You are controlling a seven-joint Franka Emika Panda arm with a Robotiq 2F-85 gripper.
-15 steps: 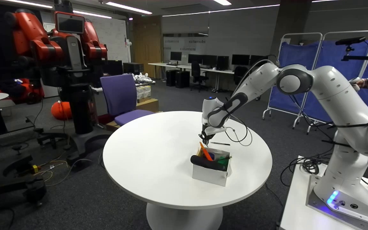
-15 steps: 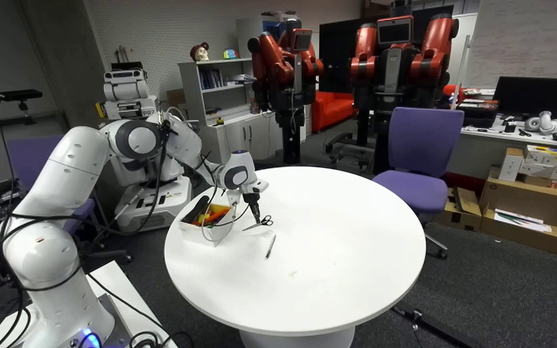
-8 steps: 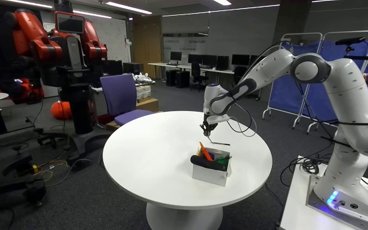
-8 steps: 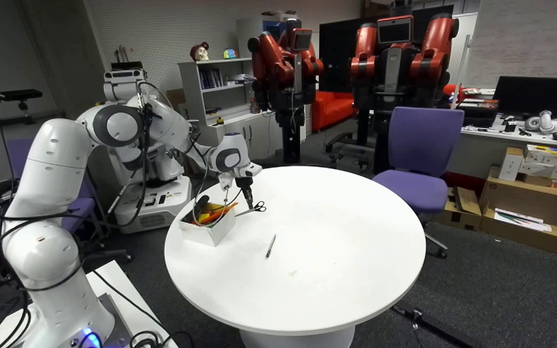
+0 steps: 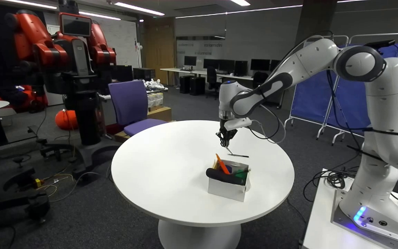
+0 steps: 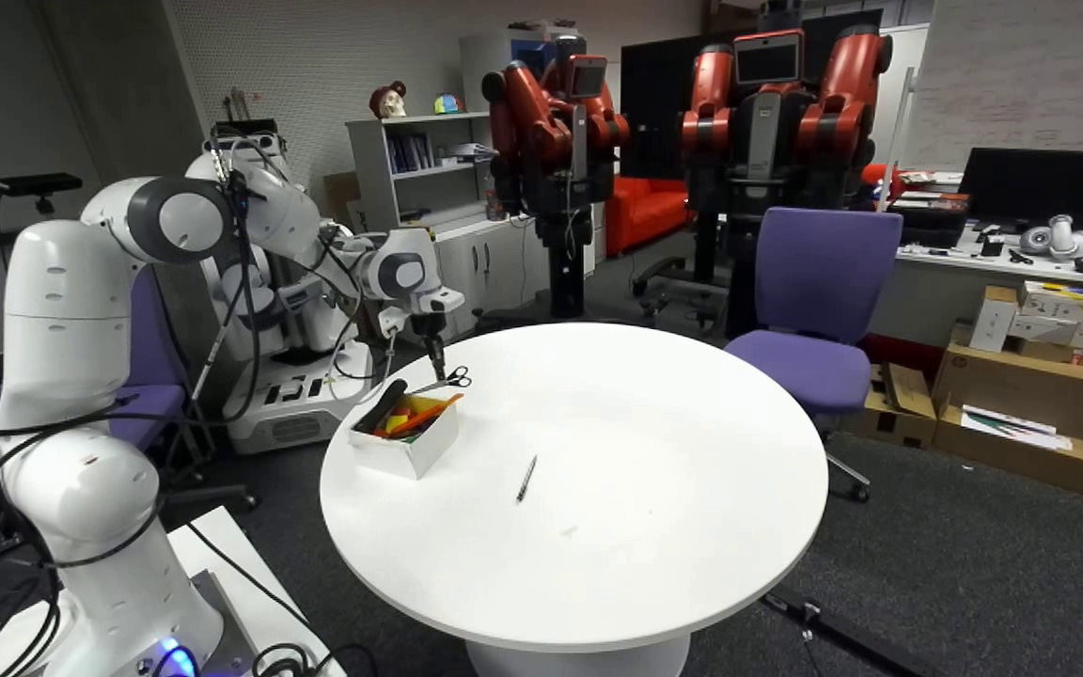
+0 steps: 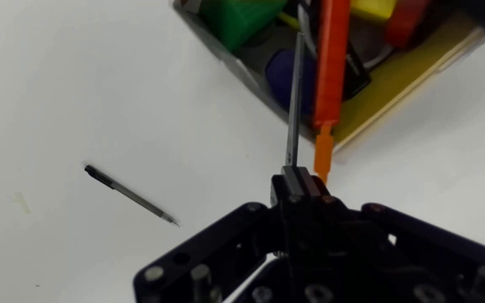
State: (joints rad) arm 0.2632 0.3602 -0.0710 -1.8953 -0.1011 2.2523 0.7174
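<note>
My gripper [image 7: 299,172] is shut on a pair of scissors with black handles. Their metal blades [image 7: 295,101] point away from the fingers and overlap the box's corner in the wrist view. The handles [image 6: 458,377] show in an exterior view; the gripper [image 6: 439,378] holds the scissors beside and above the box. The white open box [image 5: 226,189] stands on the table and is full of things; its wall also shows in an exterior view [image 6: 389,458]. An orange tool [image 7: 331,75] sticks out over its corner, close to the blades. A pen [image 7: 131,195] lies on the table.
The round white table [image 5: 161,169] carries the box and the pen. A long black object [image 5: 225,176] lies across the box's rim, with green and yellow things inside. A purple chair [image 6: 809,367] stands by the table. Cables hang along the arm.
The gripper has risen and drawn back toward the robot's base with the scissors, coming nearer the box in an exterior view. The box and pen have not moved.
</note>
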